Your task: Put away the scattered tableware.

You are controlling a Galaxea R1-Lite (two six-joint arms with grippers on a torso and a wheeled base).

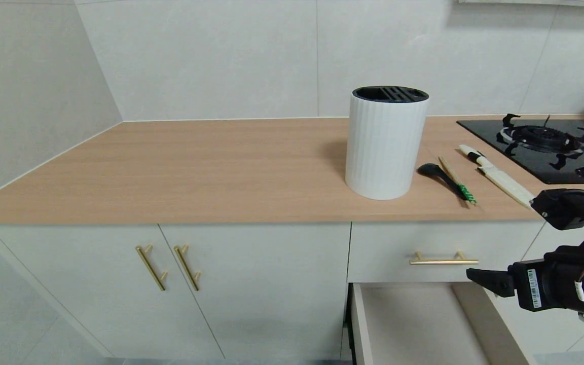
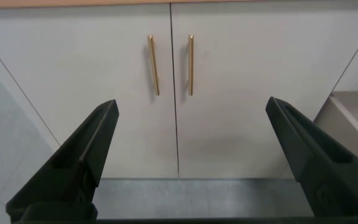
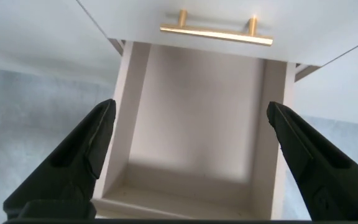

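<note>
On the wooden counter (image 1: 195,167) stands a white ribbed utensil holder (image 1: 384,147) with a black slotted top. Just right of it lie a black spoon (image 1: 436,174), a pair of chopsticks (image 1: 457,180) with green ends, and a knife (image 1: 500,177) with a pale handle. My right gripper (image 1: 505,241) is at the right, in front of the counter edge and above the pulled-out drawer (image 3: 197,162); it is open (image 3: 190,109) and holds nothing. My left gripper (image 2: 191,104) is open and empty, low down, facing the two cabinet doors (image 2: 166,93).
A black gas hob (image 1: 545,142) sits at the counter's far right, behind the knife. The lower drawer (image 1: 413,324) stands open under a closed drawer with a gold handle (image 1: 443,260). Tiled walls bound the counter at the back and left.
</note>
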